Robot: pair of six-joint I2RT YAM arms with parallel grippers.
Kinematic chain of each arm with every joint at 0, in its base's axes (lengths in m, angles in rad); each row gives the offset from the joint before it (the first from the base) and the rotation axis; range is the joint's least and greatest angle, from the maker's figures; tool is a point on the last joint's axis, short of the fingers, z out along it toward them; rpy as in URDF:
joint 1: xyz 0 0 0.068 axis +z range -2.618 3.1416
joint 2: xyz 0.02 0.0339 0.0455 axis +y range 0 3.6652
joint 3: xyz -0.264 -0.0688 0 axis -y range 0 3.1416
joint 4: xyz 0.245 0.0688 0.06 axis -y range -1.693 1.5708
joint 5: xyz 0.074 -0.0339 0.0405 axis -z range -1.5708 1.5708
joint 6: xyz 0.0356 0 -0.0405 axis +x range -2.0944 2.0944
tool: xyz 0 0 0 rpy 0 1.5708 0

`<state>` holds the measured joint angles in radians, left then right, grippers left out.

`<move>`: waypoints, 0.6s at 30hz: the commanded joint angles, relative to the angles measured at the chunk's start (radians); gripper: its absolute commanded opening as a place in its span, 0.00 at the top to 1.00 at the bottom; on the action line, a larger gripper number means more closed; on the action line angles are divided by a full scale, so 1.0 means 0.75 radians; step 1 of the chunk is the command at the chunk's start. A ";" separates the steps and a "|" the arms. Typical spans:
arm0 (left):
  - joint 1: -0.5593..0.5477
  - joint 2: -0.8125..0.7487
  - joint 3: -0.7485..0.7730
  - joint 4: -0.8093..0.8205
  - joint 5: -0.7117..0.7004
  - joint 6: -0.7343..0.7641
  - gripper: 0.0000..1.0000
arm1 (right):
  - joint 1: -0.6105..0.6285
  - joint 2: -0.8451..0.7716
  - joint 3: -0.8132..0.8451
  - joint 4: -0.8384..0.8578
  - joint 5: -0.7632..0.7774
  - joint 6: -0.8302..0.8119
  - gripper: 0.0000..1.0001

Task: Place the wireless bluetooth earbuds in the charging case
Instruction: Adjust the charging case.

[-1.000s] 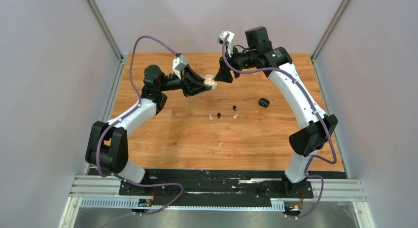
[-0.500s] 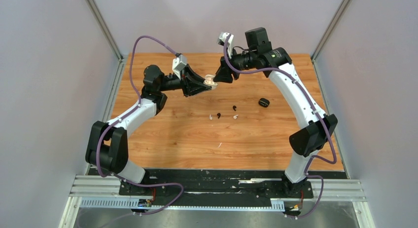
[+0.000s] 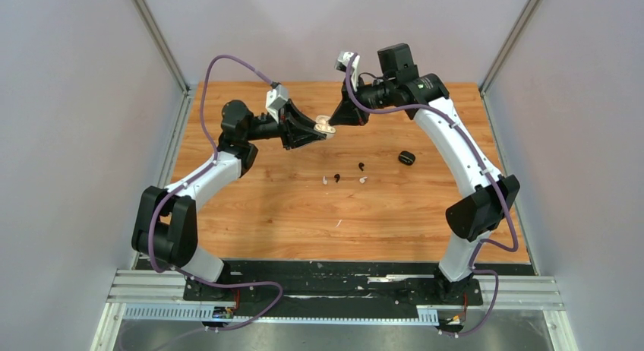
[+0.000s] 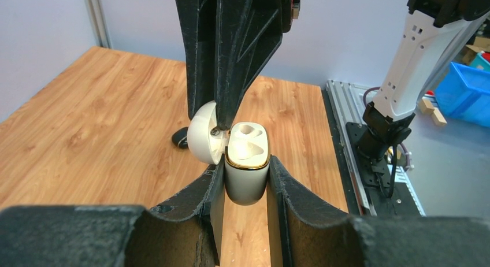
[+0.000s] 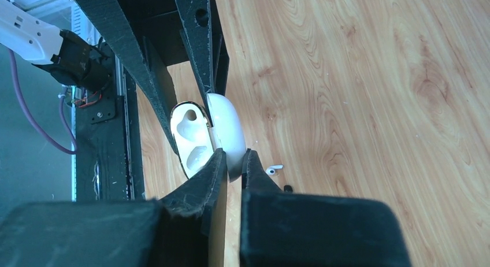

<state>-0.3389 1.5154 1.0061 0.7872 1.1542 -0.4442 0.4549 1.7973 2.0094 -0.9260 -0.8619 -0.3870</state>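
Observation:
The white charging case (image 4: 247, 177) is held upright above the table with its two earbud wells showing, and my left gripper (image 4: 245, 163) is shut on its body. Its rounded lid (image 5: 230, 131) stands hinged open, and my right gripper (image 5: 233, 160) is shut on that lid from the far side. In the top view the two grippers meet at the case (image 3: 325, 125). The earbuds lie on the table below: a white earbud (image 3: 325, 180), a black earbud (image 3: 337, 176), another black earbud (image 3: 360, 167) and another white earbud (image 3: 363, 180). One white earbud (image 5: 273, 170) also shows in the right wrist view.
A black charging case (image 3: 405, 158) lies shut on the table to the right of the earbuds. A pale scrap (image 3: 338, 223) rests nearer the front. Grey walls close in the wooden table (image 3: 250, 207) on three sides, and the black base rail (image 3: 334, 279) runs along the near edge.
My right gripper has moved a little onto the case's lid and its jaws have shut on it. The left gripper and the case have stayed put.

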 commanded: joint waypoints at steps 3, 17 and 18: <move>-0.004 0.008 0.037 -0.063 -0.076 0.015 0.77 | 0.007 -0.044 0.002 0.016 0.004 -0.044 1.00; 0.000 -0.154 0.232 -0.900 -0.183 0.422 0.23 | 0.051 -0.243 -0.288 0.207 0.300 -0.445 1.00; 0.000 -0.162 0.243 -0.921 -0.197 0.443 0.22 | 0.057 -0.258 -0.315 0.229 0.311 -0.474 1.00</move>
<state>-0.3389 1.4868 1.1114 0.2783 1.0332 -0.2562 0.4694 1.6943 1.8423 -0.8669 -0.6796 -0.5869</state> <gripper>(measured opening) 0.771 0.048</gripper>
